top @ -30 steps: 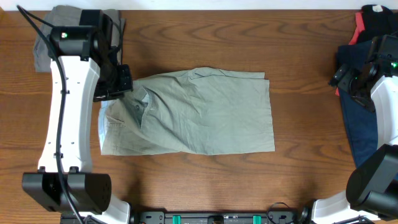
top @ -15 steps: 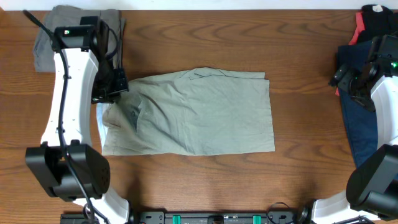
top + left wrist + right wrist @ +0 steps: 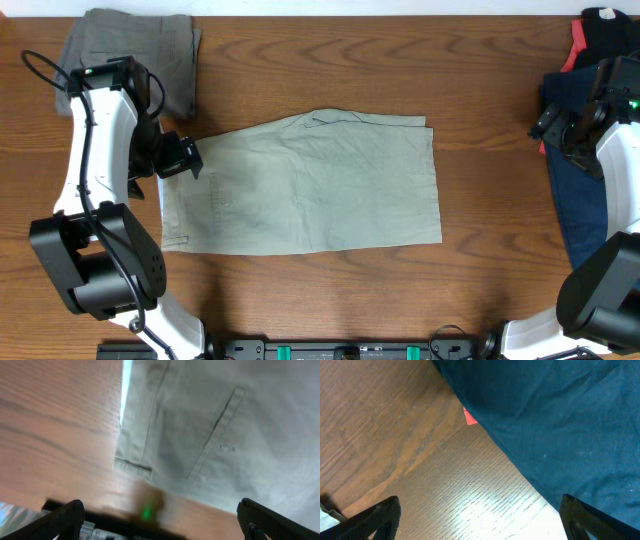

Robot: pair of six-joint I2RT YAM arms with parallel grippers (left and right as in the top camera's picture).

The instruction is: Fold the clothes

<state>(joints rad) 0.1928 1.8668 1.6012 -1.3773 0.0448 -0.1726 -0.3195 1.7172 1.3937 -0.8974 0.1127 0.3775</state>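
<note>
One fold apparently in place on the khaki shorts (image 3: 310, 185), going by the single-leg-wide rectangle lying flat in the middle of the bench (image 3: 330, 60), waistband (image 3: 168, 215) toward the left and hems toward the right. Shows a stitched back pocket (image 3: 220, 425) face up in the left wrist view, with the waistband corner ending right at bare wood. Mostly smooth, apart from a small raised crease along the far edge. Nothing gripped on either side: left jaws splayed wide with only cloth and wood between the fingertips (image 3: 65, 517), hovering at the far-left corner of the waistband at the end of the left arm (image 3: 100, 130); right jaws likewise spread and empty, parked well apart from the shorts over the edge of the navy garment (image 3: 580, 210) at the right end of the bench, with a red scrap (image 3: 470, 416) peeking from under it. Leaves, most likely, one or two crosswise folds, waistband over to hems or the reverse, to bring the rectangle down to a compact packet like the darker grey shorts (image 3: 135, 50) lying folded at the far-left corner. Calls first for a pinch on the waistband corners, probably from both sides, though only the left sits close enough now. Cannot tell from above whether the lower layer lines up under the upper one.
</note>
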